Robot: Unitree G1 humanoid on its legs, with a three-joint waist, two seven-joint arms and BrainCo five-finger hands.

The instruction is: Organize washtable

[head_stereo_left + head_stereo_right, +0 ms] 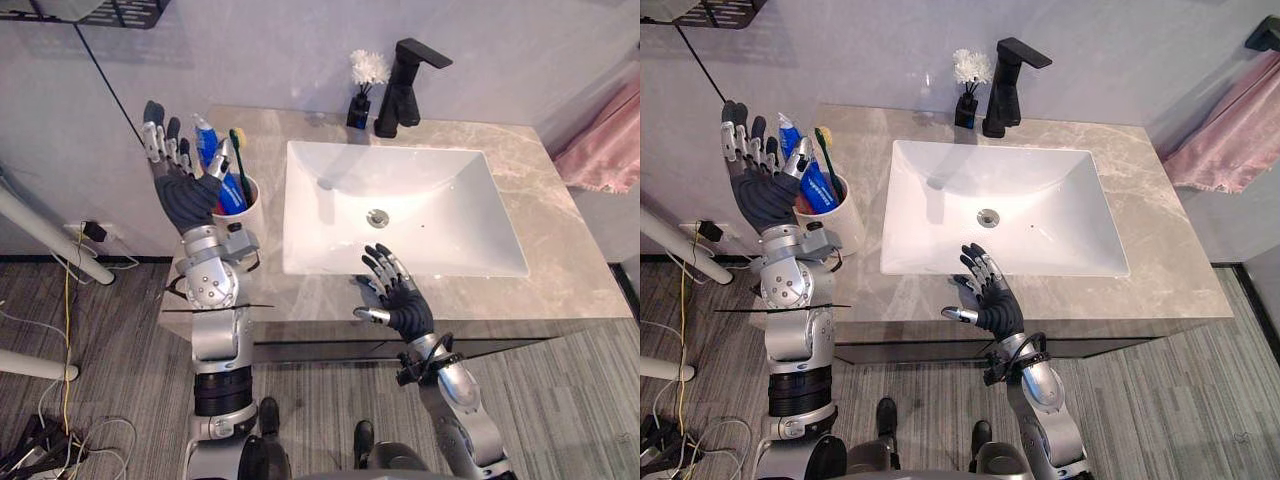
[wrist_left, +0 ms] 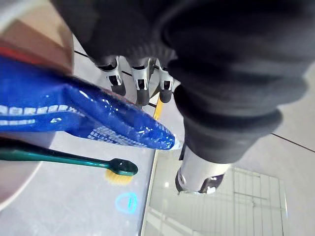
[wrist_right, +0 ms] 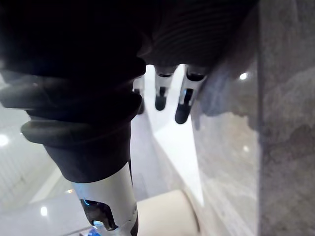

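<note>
Print on blue toothpaste tube [image 2: 74, 115] — blurred, nothing legible

Head pair looking down, sharing desk [image 1: 572, 272] and sink [image 1: 400, 190]; wrist views close along left hand [image 2: 140, 81], right hand [image 3: 182, 101].

grey-beige, marble-veined countertop [image 1: 570, 270] around a plain white basin [image 1: 440, 210]. at its back edge, a matte black faucet [image 1: 405, 90] and a small black vase [image 1: 358, 108] of white tufts. by the left edge, a cream cup [image 1: 250, 215] — blue toothpaste tube [image 2: 74, 118], dark green toothbrush [image 2: 59, 157] with yellow bristles. a pink towel [image 1: 605, 150] hangs beyond the right edge; the floor [image 1: 100, 330] is grey wood-grain.
</note>
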